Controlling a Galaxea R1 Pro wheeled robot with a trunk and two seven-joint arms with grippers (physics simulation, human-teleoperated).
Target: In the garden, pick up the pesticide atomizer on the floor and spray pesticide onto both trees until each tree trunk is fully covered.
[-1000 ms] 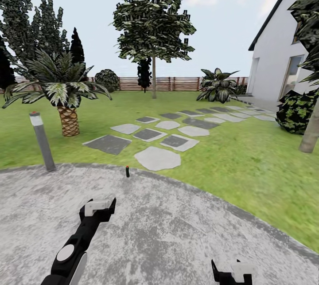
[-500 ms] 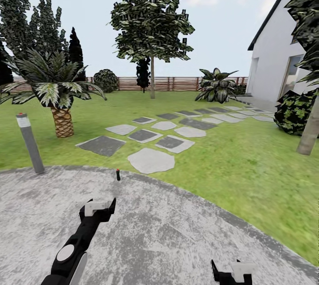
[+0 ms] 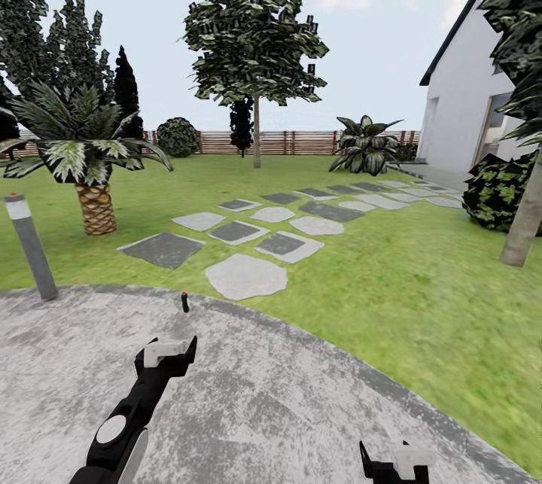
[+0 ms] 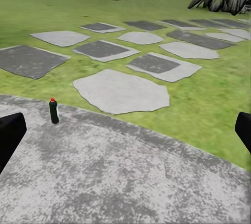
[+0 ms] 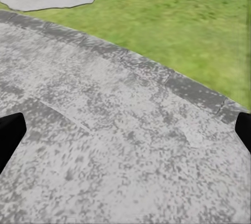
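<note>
Where patio (image 3: 301,394) meets lawn (image 3: 391,281), bottle (image 3: 184,302) upright, red-capped, label unreadable.

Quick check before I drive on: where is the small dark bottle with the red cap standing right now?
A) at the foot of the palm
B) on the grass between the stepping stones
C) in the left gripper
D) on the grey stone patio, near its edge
D: the bottle stands upright on the mottled grey patio just inside its border with the grass, apart from the left gripper.
</note>
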